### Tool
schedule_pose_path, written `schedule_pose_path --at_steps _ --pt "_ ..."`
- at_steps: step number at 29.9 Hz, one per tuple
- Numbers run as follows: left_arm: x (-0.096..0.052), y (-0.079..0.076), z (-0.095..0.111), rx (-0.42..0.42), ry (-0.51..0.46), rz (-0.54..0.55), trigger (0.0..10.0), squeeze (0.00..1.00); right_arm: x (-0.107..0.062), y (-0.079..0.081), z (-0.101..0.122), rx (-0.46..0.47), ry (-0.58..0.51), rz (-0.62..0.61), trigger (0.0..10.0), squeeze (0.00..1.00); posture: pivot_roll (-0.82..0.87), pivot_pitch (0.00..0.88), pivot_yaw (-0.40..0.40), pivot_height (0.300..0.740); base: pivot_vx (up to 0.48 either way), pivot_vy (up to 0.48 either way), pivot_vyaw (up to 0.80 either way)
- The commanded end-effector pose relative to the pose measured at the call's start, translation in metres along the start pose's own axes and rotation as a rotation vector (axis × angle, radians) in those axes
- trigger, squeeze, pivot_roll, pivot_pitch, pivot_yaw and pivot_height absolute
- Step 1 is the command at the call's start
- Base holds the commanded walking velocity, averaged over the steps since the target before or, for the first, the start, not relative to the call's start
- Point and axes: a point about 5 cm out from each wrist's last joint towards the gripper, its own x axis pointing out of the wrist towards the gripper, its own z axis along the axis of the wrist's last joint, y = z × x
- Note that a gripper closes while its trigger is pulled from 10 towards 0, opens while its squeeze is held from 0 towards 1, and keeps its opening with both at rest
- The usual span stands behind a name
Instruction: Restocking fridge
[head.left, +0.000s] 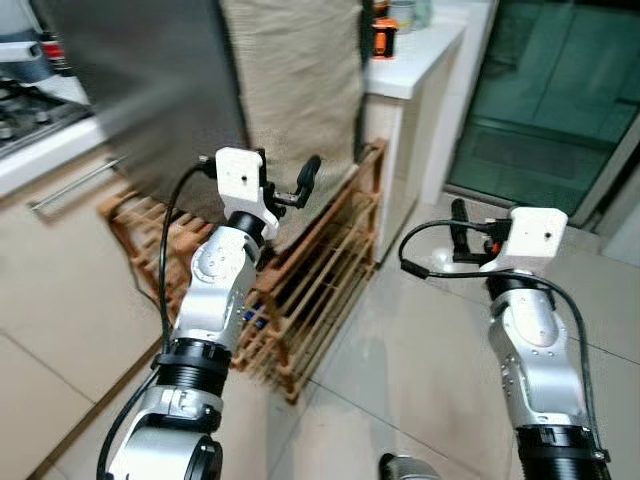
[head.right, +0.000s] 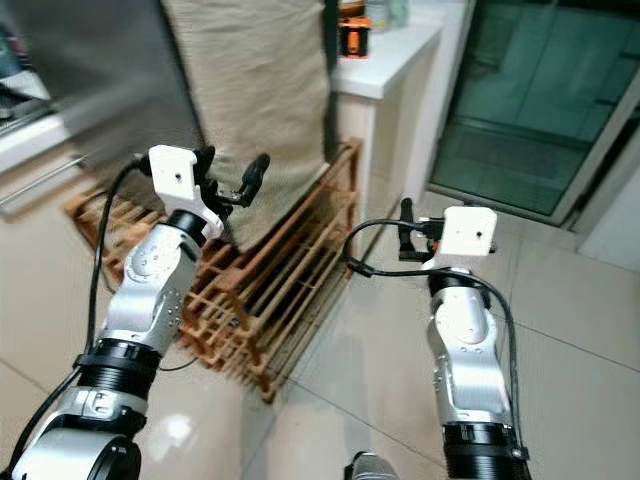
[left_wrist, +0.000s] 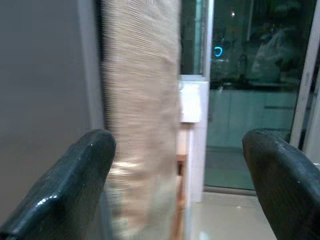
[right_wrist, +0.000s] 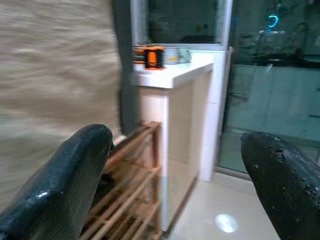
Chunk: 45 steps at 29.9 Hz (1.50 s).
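Restocking looks barely begun. Left gripper (head.left: 300, 185) and right gripper (head.left: 462, 240) both have fingers apart and carry nothing. Grey fridge (head.left: 150, 90) stands far left, on top of the wooden rack (head.left: 320, 270).

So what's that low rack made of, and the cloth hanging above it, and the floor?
The rack looks like wood with an orange-brown finish: thin slats and square posts. The cloth seems a coarse woven fabric, beige, burlap-like; the weave shows in the left wrist view. The floor appears to be glossy pale tile, with grout lines and reflections.
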Motion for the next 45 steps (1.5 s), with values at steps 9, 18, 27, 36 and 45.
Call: schedule_pose_path --at_steps 9,18,27,36,45 --pt "0.007 -0.018 0.008 0.011 -0.03 -0.043 10.0 0.0 0.006 0.001 0.009 -0.036 -0.043 0.017 10.0 0.0 -0.17 0.0 0.074 0.74 0.0 0.0 0.0" --pt "-0.052 0.003 -0.019 0.056 0.104 -0.001 10.0 0.0 -0.041 -0.017 0.024 -0.071 -0.09 -0.008 10.0 0.0 -0.16 0.0 0.054 0.74 0.0 0.0 0.0" --pt "-0.086 0.002 0.0 0.016 0.046 0.046 10.0 0.0 -0.073 -0.031 0.025 -0.101 -0.077 -0.091 10.0 0.0 -0.17 0.0 0.041 0.74 0.042 0.0 0.0" --pt "-0.068 -0.011 0.019 -0.007 0.003 0.015 10.0 0.0 -0.07 -0.024 0.023 -0.087 -0.05 -0.071 10.0 0.0 -0.17 0.0 0.059 0.74 0.48 0.0 0.0" --pt "-0.057 -0.005 0.021 -0.059 0.024 0.074 10.0 0.0 -0.063 -0.016 0.022 -0.08 -0.044 -0.031 10.0 0.0 -0.16 0.0 0.059 0.74 0.48 0.0 0.0"
